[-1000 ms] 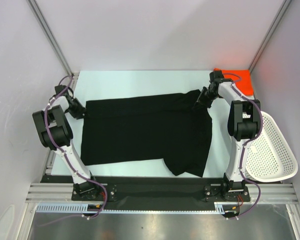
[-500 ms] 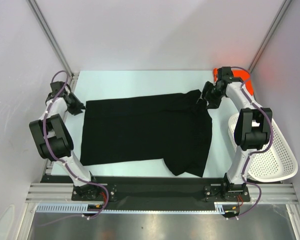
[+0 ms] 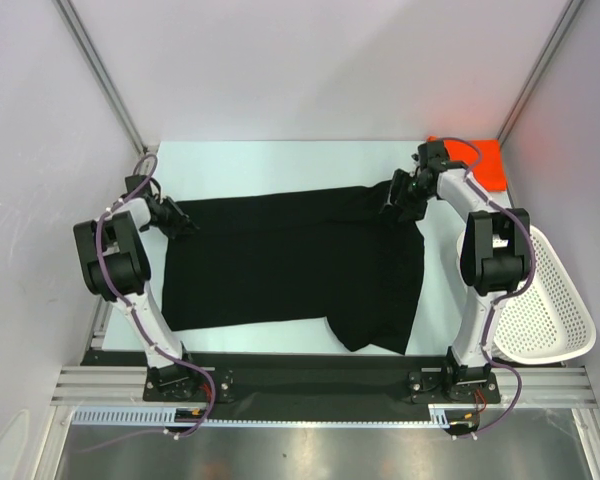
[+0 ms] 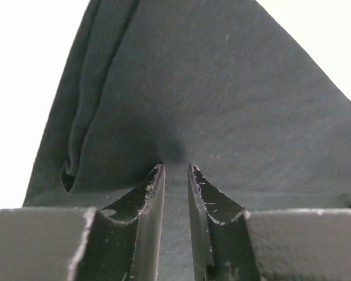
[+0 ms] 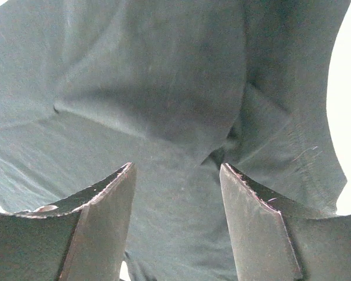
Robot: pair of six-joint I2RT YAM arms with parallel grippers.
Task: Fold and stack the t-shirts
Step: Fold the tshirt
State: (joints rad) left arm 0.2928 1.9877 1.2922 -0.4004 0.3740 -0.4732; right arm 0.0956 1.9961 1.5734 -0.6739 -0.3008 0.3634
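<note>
The black t-shirt point(image 3: 290, 260) lies spread flat across the middle of the table, one sleeve pointing toward the near edge. The orange-red t-shirt point(image 3: 485, 160) sits at the far right corner, partly behind the right arm. My left gripper point(image 3: 180, 222) is low over the black shirt's far left corner. Its jaws stand a narrow gap apart point(image 4: 175, 167) with black cloth point(image 4: 222, 88) showing between and beyond them. My right gripper point(image 3: 395, 195) hovers over the far right corner, open wide point(image 5: 176, 165) above rumpled black cloth point(image 5: 164, 76), gripping nothing.
A white mesh basket point(image 3: 545, 300) stands at the right edge beside the right arm. Slanted frame posts and white walls close in the back and sides. A black strip runs along the near edge by the arm bases.
My right gripper has opened wide and let go of the far right corner. My left gripper has slid right onto the shirt's left corner, and its jaws have narrowed a little.
</note>
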